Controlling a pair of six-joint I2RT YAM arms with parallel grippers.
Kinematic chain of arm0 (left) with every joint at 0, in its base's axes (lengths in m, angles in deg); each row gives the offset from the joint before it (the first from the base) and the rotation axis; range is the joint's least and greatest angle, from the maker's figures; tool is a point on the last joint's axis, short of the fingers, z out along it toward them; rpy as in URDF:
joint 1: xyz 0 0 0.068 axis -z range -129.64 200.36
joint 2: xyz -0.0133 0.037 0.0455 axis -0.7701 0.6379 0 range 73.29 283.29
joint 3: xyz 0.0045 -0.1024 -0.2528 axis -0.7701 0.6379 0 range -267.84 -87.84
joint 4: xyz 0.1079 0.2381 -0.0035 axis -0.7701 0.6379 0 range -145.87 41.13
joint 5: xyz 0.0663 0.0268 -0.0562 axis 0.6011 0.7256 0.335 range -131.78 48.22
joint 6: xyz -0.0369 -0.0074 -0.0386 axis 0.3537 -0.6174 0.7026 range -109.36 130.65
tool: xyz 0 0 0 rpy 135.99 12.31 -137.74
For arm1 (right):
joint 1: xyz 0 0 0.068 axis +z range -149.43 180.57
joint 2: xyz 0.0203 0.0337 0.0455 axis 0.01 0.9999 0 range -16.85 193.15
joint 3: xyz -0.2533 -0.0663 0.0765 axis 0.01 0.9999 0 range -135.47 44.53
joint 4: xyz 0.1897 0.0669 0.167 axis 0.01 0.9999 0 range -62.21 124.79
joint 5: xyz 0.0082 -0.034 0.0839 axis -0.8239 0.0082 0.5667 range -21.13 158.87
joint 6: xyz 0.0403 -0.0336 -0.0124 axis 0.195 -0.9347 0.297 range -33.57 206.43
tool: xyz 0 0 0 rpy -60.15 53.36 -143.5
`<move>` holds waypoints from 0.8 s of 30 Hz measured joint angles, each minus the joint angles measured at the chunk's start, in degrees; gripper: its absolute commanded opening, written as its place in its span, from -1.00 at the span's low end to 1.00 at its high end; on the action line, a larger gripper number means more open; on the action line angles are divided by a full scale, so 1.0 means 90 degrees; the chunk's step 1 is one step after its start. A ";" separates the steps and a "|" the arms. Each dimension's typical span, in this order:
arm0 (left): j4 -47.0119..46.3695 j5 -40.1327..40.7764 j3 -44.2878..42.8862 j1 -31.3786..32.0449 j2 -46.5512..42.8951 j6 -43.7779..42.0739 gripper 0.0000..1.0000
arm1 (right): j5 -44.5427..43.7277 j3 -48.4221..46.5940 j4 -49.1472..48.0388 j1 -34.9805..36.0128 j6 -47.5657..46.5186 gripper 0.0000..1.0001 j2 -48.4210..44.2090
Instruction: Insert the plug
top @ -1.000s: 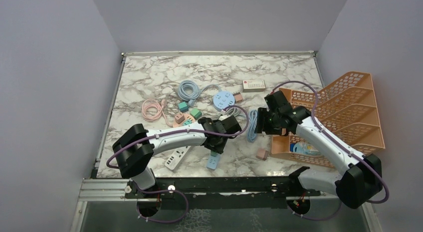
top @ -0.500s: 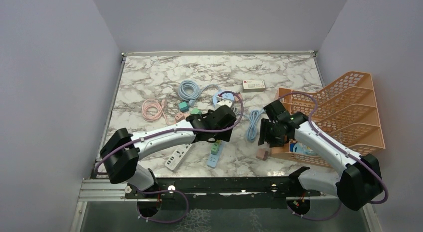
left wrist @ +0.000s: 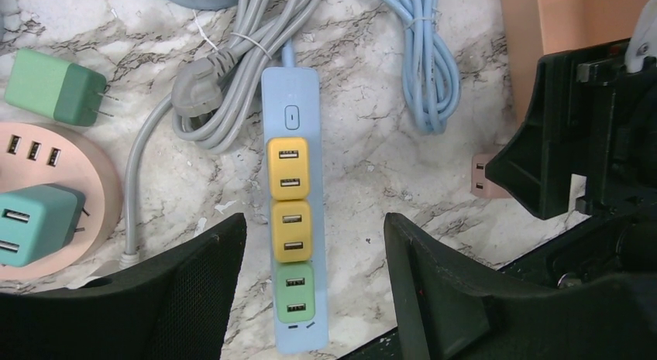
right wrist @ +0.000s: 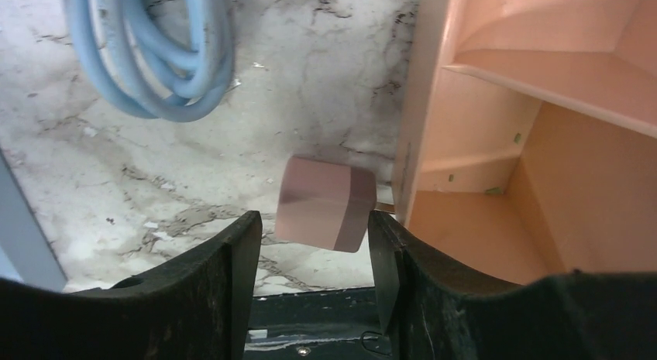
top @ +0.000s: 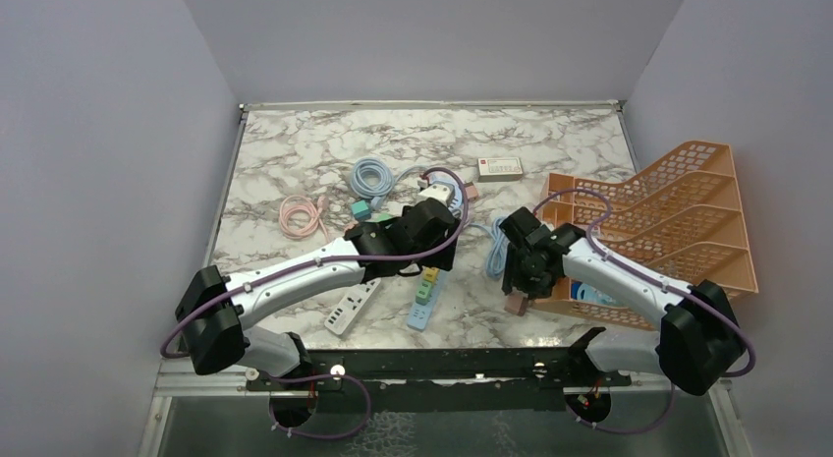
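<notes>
Right gripper (right wrist: 314,219) hovers half-open, empty, straddling our pink plug (right wrist: 325,204) on the surface (right wrist: 325,81) beside the orange rack (right wrist: 542,182) | left gripper (left wrist: 314,221) wide, empty, over the blue power strip (left wrist: 290,112); right arm nearer

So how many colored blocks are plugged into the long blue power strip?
3. On the blue power strip, one yellow block sits next to the switch, a second yellow block right after it, and a green block at the end. None seem hidden.
</notes>
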 measured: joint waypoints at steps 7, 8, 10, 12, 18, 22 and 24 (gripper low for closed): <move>-0.0002 0.0000 0.0000 -0.0102 -0.0202 -0.0002 0.36 | -0.0274 0.0141 -0.0039 0.0185 0.0481 0.29 0.0206; -0.0002 0.0000 0.0000 -0.0119 -0.0204 -0.0005 0.37 | -0.0274 0.0146 -0.0041 0.0206 0.0488 0.31 0.0209; 0.0000 0.0000 0.0000 -0.0148 -0.0204 -0.0024 0.37 | -0.0238 0.0219 -0.0180 0.0226 0.0534 0.32 0.0260; 0.0000 0.0000 0.0000 -0.0177 -0.0204 -0.0044 0.37 | -0.0221 0.0279 -0.0299 0.0226 0.0546 0.30 0.0367; 0.0000 -0.0002 0.0000 -0.0231 -0.0204 -0.0070 0.37 | -0.0194 0.0350 -0.0432 0.0226 0.0469 -0.16 0.0568; 0.0000 -0.0066 0.0000 -0.0284 -0.0204 -0.0070 0.39 | -0.0119 0.0350 -0.0590 0.0219 0.0367 -0.28 0.0440; 0.0000 -0.0129 0.0000 -0.0316 -0.0204 -0.0068 0.41 | -0.0053 0.0347 -0.0709 0.0219 0.0323 -0.29 0.0270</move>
